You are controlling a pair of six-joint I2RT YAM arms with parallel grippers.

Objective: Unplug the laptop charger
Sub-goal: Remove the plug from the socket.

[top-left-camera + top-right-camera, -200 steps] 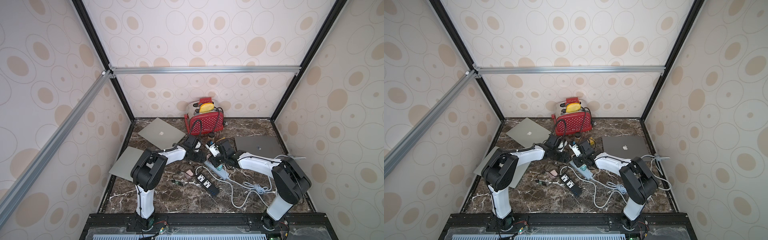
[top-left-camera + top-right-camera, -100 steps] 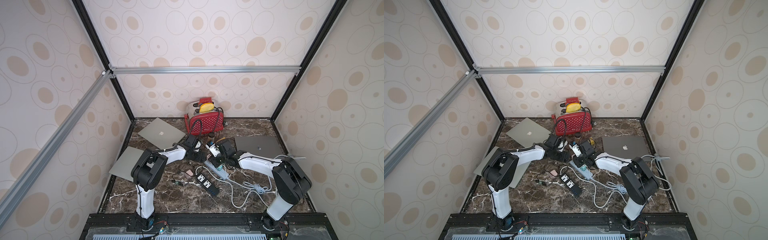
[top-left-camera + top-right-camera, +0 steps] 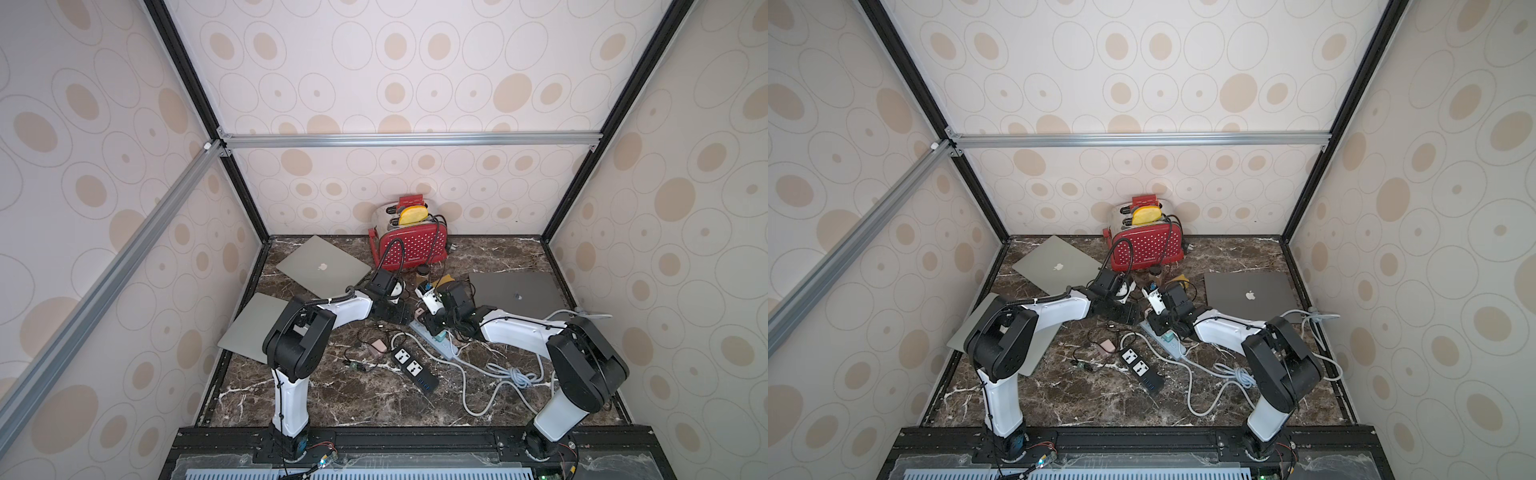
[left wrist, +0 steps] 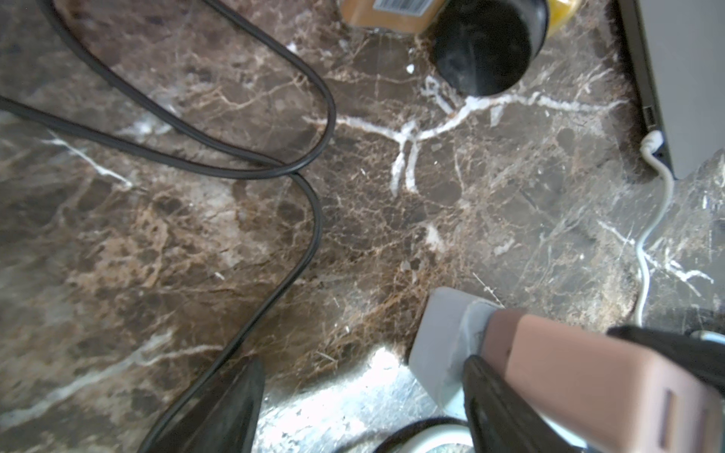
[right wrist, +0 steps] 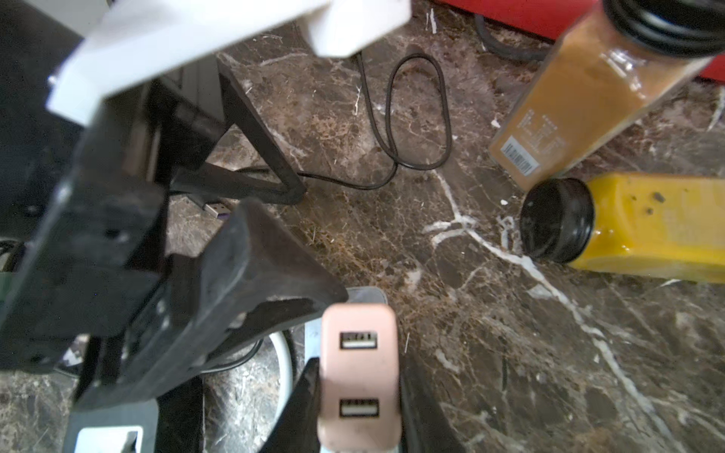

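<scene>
A pink charger with two empty USB ports stands plugged into the end of a pale grey power strip. My right gripper is shut on the charger, one black finger on each side. The same charger shows in the left wrist view, just past one finger of my left gripper. That gripper is open, with only bare marble between its fingers, right beside the strip's end. In both top views the two grippers meet mid-table, left gripper and right gripper. A white cable is plugged into the dark grey laptop.
A black power strip, a second pink block and loose cables lie near the front. A red toaster stands at the back. Two silver laptops lie left. A spice jar and a yellow bottle lie close by.
</scene>
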